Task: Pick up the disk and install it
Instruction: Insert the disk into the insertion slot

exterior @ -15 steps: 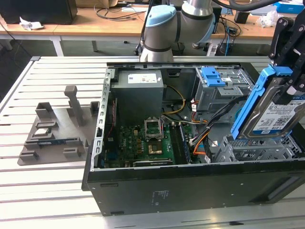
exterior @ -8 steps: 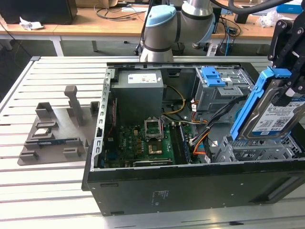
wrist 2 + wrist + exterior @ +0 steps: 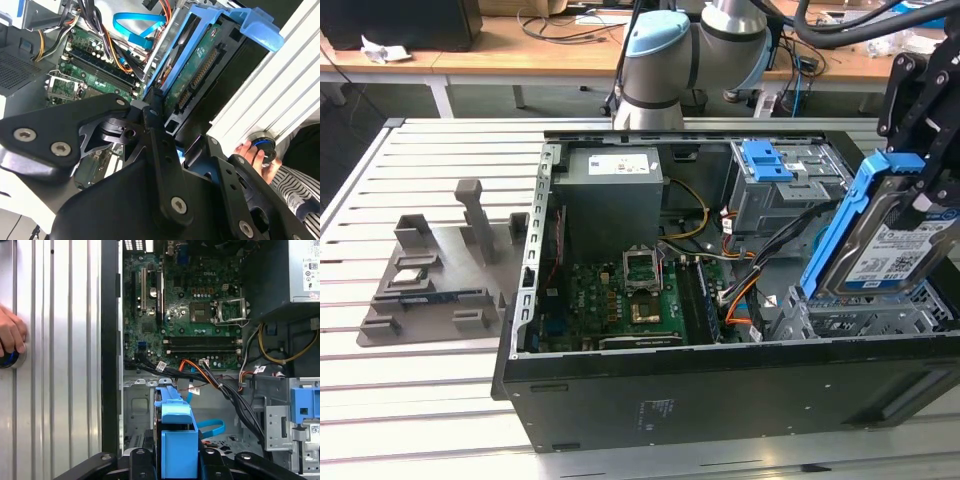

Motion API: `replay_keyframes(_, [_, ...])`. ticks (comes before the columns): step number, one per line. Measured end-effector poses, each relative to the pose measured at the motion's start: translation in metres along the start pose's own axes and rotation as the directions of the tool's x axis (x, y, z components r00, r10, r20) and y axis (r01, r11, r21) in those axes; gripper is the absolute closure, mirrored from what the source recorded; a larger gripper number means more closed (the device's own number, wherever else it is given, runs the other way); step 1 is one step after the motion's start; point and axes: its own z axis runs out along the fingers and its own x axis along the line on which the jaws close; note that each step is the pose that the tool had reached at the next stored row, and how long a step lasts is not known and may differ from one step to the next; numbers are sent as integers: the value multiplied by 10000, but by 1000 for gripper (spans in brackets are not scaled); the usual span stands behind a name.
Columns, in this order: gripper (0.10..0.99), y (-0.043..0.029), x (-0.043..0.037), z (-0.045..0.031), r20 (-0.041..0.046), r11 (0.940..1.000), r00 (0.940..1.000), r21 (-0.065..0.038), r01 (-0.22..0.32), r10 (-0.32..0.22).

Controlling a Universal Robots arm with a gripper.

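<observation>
The disk [image 3: 885, 245] is a silver drive with a white-and-blue label, clipped in a bright blue carrier. It hangs tilted at the exterior view's right, its lower end just above the grey drive cage [image 3: 860, 315] in the open computer case [image 3: 720, 390]. My gripper [image 3: 920, 180] is shut on the carrier's upper end. In the second wrist view the black fingers [image 3: 152, 117] clamp the disk [image 3: 195, 75], whose green circuit-board side faces the camera. In the first wrist view the blue carrier [image 3: 175, 440] stands between the gripper [image 3: 175, 465] links, over the cage floor.
The case holds a grey power-supply box [image 3: 615, 190], a motherboard [image 3: 620, 300], bundled cables [image 3: 740, 280] and a blue latch [image 3: 767, 160] on the upper bay. A grey fixture [image 3: 440, 270] lies on the slatted table. A person's hand [image 3: 10, 335] rests on a blue knob beside the case.
</observation>
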Motion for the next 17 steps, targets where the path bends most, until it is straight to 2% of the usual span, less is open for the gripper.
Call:
replay_keyframes(9, [722, -7, -20, 87, -1, 10000, 10000, 0, 0, 0])
replay_keyframes(15, [722, -12, -21, 215, 0, 10000, 10000, -4, 0, 0])
replay_keyframes(17, [722, -16, -21, 287, 0, 10000, 10000, -6, 1, -1])
